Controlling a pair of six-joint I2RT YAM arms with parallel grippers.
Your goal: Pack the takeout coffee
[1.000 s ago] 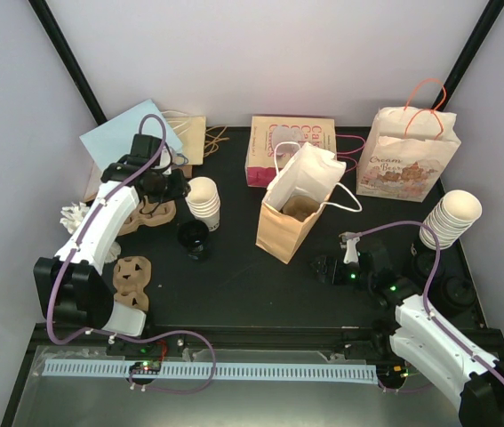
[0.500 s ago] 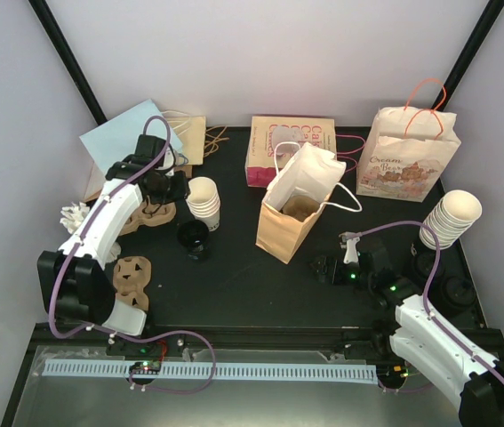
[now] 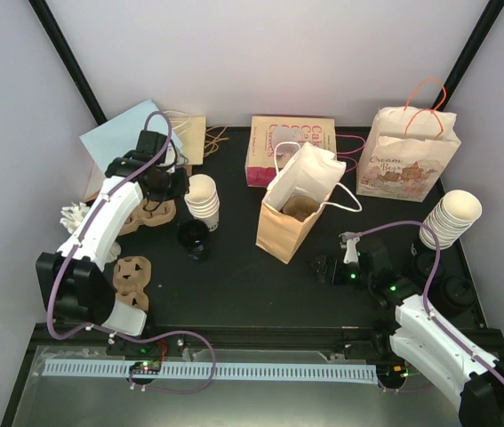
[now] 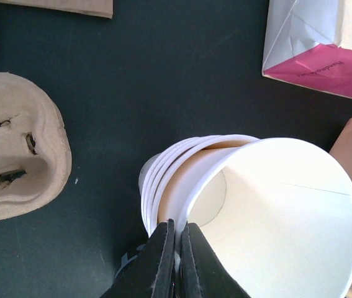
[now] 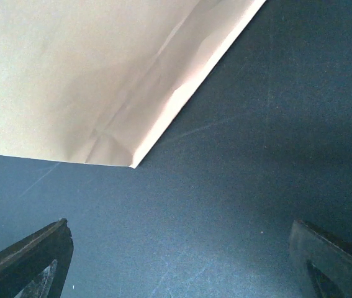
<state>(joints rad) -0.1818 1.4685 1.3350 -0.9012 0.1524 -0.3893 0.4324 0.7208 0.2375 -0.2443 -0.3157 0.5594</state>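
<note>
Cream paper cup (image 4: 275, 205) atop the far-left stack (image 4: 153, 186) is pinched at its rim by the left gripper (image 4: 176, 226); the right gripper (image 5: 179, 226) gapes wide.

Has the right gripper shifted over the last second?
No. The right gripper sits at the same spot beside the brown paper bag, open.

Left arm stretched forward, left gripper (image 4: 177, 225) pinched shut – right gripper (image 5: 179, 230) spread wide, seemingly hovering low.
</note>
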